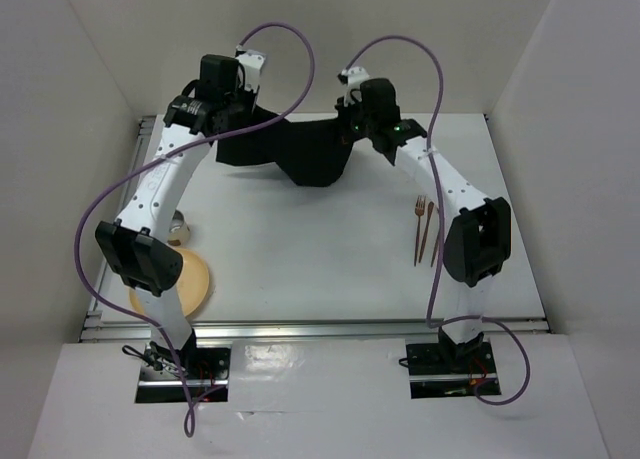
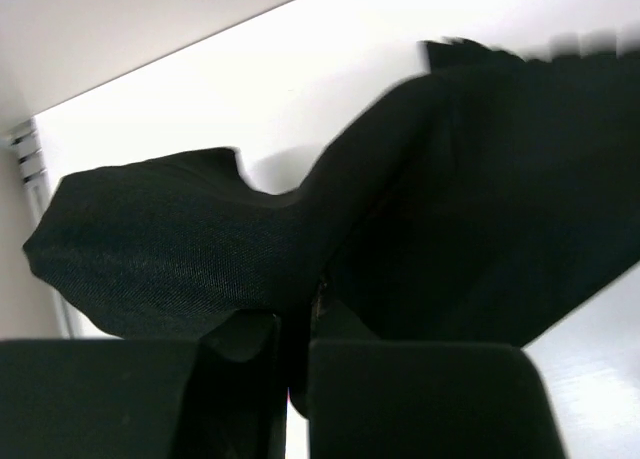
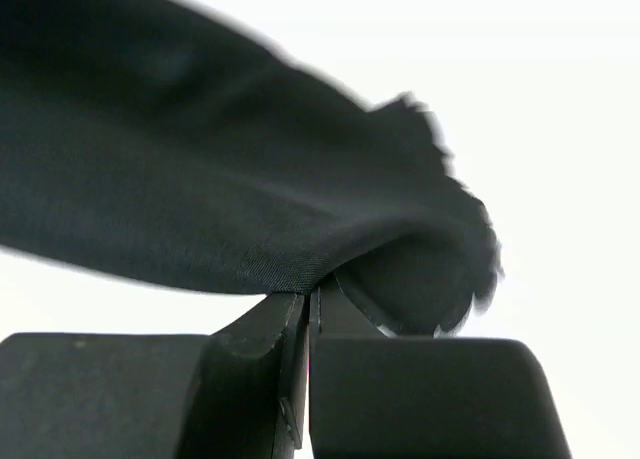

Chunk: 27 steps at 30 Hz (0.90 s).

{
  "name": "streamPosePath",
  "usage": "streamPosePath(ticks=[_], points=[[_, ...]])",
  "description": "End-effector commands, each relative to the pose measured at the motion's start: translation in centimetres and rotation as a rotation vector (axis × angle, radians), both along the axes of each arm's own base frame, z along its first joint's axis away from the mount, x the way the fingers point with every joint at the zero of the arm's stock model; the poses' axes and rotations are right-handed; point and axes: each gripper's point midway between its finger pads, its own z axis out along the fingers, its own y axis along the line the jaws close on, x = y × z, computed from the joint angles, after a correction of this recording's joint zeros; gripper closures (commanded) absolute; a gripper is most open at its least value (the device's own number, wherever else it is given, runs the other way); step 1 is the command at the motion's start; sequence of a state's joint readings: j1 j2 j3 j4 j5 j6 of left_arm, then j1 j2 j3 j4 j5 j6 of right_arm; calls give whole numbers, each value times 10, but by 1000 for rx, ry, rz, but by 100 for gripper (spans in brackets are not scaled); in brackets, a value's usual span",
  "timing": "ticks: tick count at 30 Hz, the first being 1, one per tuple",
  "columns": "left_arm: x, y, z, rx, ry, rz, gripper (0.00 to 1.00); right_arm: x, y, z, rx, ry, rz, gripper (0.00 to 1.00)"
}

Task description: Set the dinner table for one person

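Left gripper (image 2: 296, 344): it is pinching an edge of the black cloth mat (image 1: 305, 154), jaws nearly together.
Right gripper (image 3: 309, 309): it is clamping the mat near its frayed corner, jaws closed.
Dinner table (image 1: 310, 244): it is lying under both arms; the mat is sagging over its far part.

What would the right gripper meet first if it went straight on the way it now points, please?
The black cloth mat: the right gripper is shut on its edge. Past that, probably the white table, though depth is unclear.
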<state>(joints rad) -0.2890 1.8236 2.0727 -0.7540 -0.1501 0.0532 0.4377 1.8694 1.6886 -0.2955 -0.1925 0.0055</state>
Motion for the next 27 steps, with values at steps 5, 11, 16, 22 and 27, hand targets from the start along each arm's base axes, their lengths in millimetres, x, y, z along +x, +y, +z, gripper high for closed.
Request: streamPosePath(ticks=[5,11,16,22,27], points=[[-9,-28,17,-127,-53,-127,100,12,-65,31,-226,-71,-267,100],[-101,-20,-73,-34,308,-300,52,-99,-69,-73,-280,233,-244,34],[-202,14,-147,78,790,-360,0,-185,-69,-111,-177,472,-261,0],[-203,48,-167,36,843,-193,0,-208,-61,-100,61,557,-331,0],[-167,65,-195,4,821,-42,0,-188,-60,-141,86,709,-449,0]])
